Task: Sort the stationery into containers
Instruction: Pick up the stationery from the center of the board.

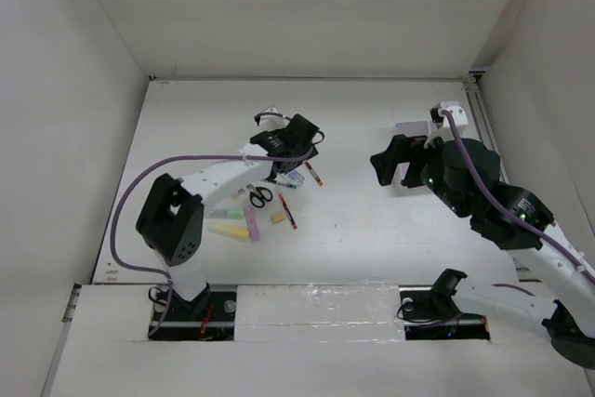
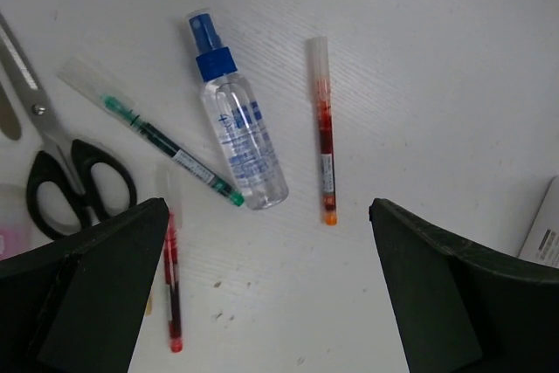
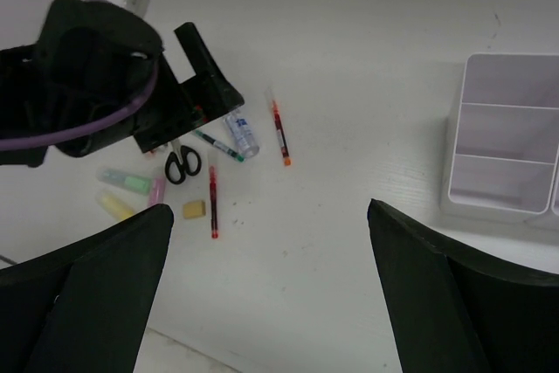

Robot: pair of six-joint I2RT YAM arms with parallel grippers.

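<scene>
- The left gripper (image 2: 269, 216) hung over the stationery with its fingers (image 2: 96, 286) spread wide and nothing between them.
- Just ahead of the gap between its fingertips lay the blue-capped clear tube (image 2: 240, 133), its cap pointing away from the fingers.
- A green pen (image 2: 170, 150) lay slantwise on the left-finger side of the tube, its tip just beside the tube's base.
- An orange-tipped red pen (image 2: 324, 141) lay on the right-finger side, apart from the tube.
- The black-handled scissors (image 2: 61, 172) sat ahead of the left finger, handles nearest its tip.
- A second red pen (image 2: 172, 277) ran along that finger's inner edge.
- The right gripper (image 3: 269, 209) was also spread wide, with bare table (image 3: 288, 286) between its fingers.
- The white divided box (image 3: 507, 146) lay ahead of its right finger.
- Well ahead of its left finger were the green (image 3: 127, 181), yellow (image 3: 113, 207) and pink (image 3: 157, 189) markers and a tan eraser (image 3: 194, 209).
</scene>
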